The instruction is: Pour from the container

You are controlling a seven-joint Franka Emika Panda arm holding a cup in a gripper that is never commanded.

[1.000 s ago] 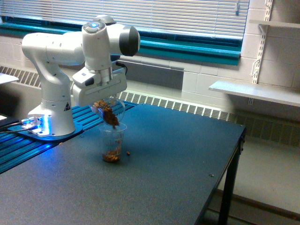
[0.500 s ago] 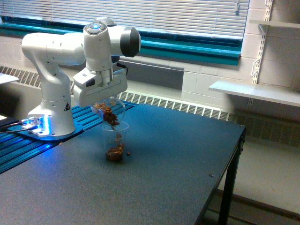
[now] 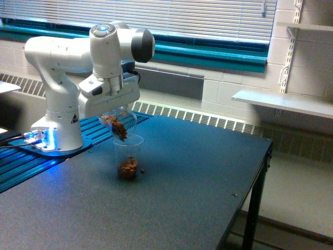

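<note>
Gripper [image 3: 115,113] fingers mostly hidden under the white hand, but it's clamped on the container [image 3: 118,123], carried in the air just above the cup [image 3: 127,156]. Container is tipped hard, mouth pointing down and toward the exterior view's right, long axis running diagonal from the gripper down to the cup rim; brown nut bits [image 3: 120,130] bunched at the mouth. To pour well: hold the mouth centred over the cup opening, low and close to the rim, tilt slowly so bits drop in small clumps, not one slug. Cup stands upright on the table [image 3: 197,177], well in from its edges, nearer the robot base [image 3: 57,138]. One stray bit [image 3: 142,170] lies on the table just beside the cup, so spill risk looks real.
</note>
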